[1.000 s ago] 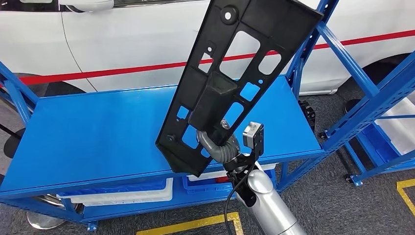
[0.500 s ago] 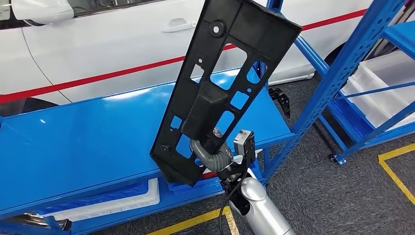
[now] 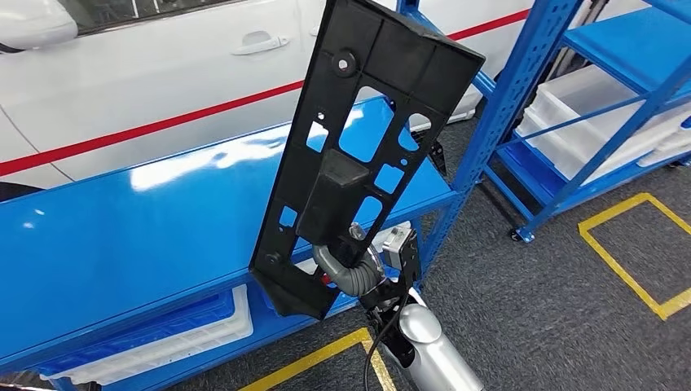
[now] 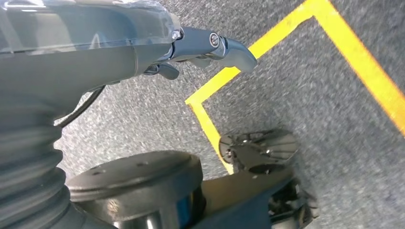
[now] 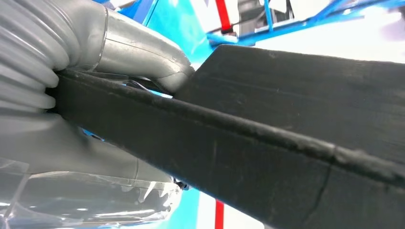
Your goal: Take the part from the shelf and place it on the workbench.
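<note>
While your right hand (image 3: 352, 265) grips long black perforated plastic panel (image 3: 358, 147) at lower end, long axis rises toward upper frame centre, above glossy blue workbench top (image 3: 122, 236); left hand (image 4: 205, 45) hangs, grip state unclear.

Black part (image 5: 267, 157) (edge-on) in the right hand (image 5: 95, 52)

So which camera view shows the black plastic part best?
The head view: the whole black part shows there, a long panel with cut-out holes, held tilted above the blue workbench by the right robot hand. The right wrist view shows just its dark edge close up. The left wrist view looks at the floor.
</note>
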You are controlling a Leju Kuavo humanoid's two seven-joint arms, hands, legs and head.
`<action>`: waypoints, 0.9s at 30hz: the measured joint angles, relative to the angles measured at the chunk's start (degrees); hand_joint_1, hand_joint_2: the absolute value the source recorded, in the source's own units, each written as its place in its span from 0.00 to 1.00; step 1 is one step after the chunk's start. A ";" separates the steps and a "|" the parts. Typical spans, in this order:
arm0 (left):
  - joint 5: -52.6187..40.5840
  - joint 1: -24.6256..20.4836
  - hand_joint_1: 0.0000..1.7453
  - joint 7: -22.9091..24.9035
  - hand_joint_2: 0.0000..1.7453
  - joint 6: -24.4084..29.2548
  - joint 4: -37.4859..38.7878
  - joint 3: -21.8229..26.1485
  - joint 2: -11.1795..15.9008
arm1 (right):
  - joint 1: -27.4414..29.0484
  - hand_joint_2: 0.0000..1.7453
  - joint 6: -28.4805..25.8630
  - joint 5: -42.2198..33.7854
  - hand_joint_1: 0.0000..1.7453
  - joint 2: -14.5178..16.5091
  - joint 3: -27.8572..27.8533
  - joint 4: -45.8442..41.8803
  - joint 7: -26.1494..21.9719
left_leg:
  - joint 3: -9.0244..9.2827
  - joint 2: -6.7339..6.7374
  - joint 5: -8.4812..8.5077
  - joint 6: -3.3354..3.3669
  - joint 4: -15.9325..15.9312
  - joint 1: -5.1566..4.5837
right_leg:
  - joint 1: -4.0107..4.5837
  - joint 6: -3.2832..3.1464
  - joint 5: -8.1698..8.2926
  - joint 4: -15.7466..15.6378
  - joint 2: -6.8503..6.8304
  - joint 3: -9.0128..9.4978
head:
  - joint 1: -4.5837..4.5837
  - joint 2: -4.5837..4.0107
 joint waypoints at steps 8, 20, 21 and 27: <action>-0.55 -0.24 0.00 -0.14 1.00 -0.02 0.00 -0.31 0.04 | -0.11 1.00 0.03 0.45 1.00 0.48 0.18 -0.79 0.46 | -2.14 4.64 0.89 -1.96 1.85 -0.18 | 0.52 -1.61 3.50 -14.53 -3.83 11.04 | -0.21 0.00; -0.48 0.23 0.00 -0.14 1.00 0.57 0.00 -0.48 0.10 | 0.80 1.00 -0.07 1.75 1.00 1.21 0.15 -2.20 1.35 | 2.44 -5.35 -4.72 -2.09 3.45 0.41 | 0.65 -2.86 8.97 -14.73 4.22 5.24 | -0.28 0.00; -0.48 0.20 0.00 -0.14 1.00 0.59 0.00 -0.48 0.13 | 0.80 1.00 -0.13 1.93 1.00 1.30 0.13 -2.44 1.44 | 3.47 -6.23 -4.31 -1.93 1.42 0.29 | 0.57 -2.52 9.40 -14.75 4.69 5.03 | -0.27 0.00; -0.24 0.02 0.00 -0.27 1.00 0.64 0.00 -0.46 0.02 | 0.89 1.00 -1.09 2.58 1.00 1.55 -0.40 -3.66 2.04 | 2.24 -3.21 -1.42 -0.05 -0.40 0.43 | 0.50 -0.61 5.97 -10.76 2.89 2.50 | 0.07 0.01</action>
